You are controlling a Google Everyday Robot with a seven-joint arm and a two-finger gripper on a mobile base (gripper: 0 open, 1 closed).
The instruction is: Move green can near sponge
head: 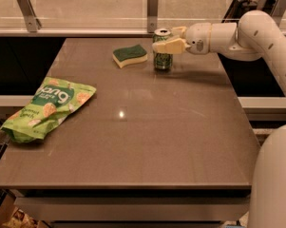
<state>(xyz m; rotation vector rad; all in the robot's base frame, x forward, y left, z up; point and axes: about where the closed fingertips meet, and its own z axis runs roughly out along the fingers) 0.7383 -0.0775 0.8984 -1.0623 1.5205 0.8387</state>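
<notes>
The green can [162, 61] stands upright at the far side of the table, on it or just above it. The sponge [129, 55], dark green over pale yellow, lies a short gap to its left. My gripper [164, 38] reaches in from the right and is shut on the can's upper half, one finger [167, 46] in front of it and the other behind its silver top.
A flat green snack bag [47, 106] lies near the table's left edge. A glass barrier with metal posts [153, 8] runs behind the brown table [147, 137]. My white arm [261, 32] spans the far right corner.
</notes>
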